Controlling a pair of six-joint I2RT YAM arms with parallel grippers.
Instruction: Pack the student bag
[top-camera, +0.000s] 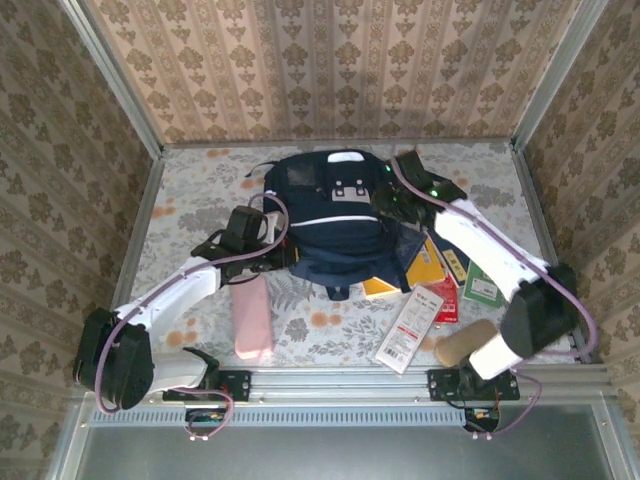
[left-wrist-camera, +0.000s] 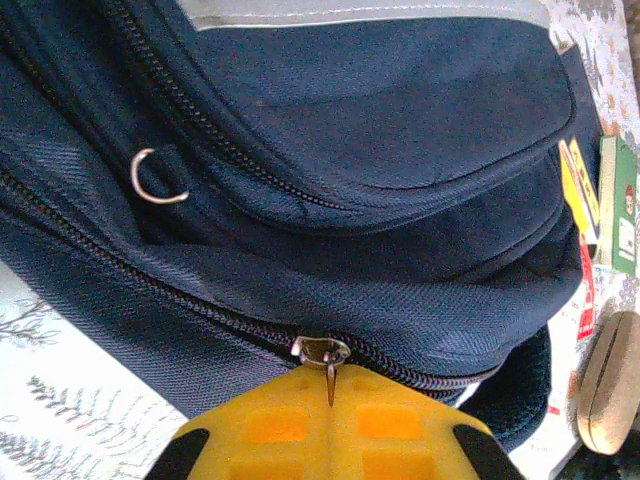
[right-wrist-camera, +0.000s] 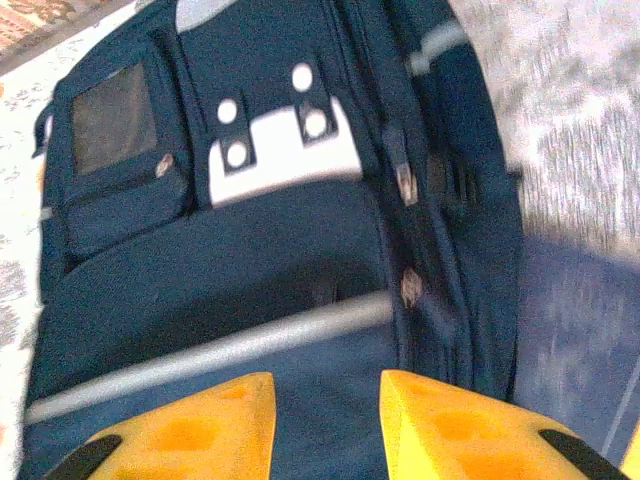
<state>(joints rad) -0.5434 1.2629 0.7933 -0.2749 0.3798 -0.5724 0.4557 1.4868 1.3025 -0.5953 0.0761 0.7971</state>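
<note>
Navy student bag (top-camera: 335, 225) lies flat mid-bench, nearer the far edge, front up. In left wrist view it's cut off at the left and top: just fabric, zip lines, a metal D-ring (left-wrist-camera: 157, 180) and a bit of grey stripe at top. Right wrist view is blurred. The white patch (right-wrist-camera: 285, 155) w/ round studs and a grey stripe (right-wrist-camera: 220, 350) can be made out, but the small metal bits along the side zip aren't clear.

Flat items sit by the bag's near-right corner: yellow booklet (top-camera: 428, 262), red one (top-camera: 447, 300), green one (top-camera: 485, 285). They're partly hidden under bag and right arm, print too small to read. White labelled pack (top-camera: 410, 328) and tan oblong thing (top-camera: 462, 343) lie by the near edge; the tan one is partly behind the right arm, can't tell what it is. Pink case (top-camera: 252, 320) lies by the near edge, left of centre, just beside the left forearm.

Left arm: elbow out at near-left corner, forearm slanting to the bag's left side, wrist low. The left gripper (left-wrist-camera: 328, 388) is clenched on the zip pull (left-wrist-camera: 322, 352), tab pinched btw the yellow fingertips. In top view its fingers are hard to pick out vs dark fabric.

Right arm: elbow by the right edge, forearm slanting far-left, wrist over the bag's far-right corner. The right gripper (right-wrist-camera: 328, 392) is released, fingers apart, nothing btw them, above the bag front. Can't tell if it's touching.
</note>
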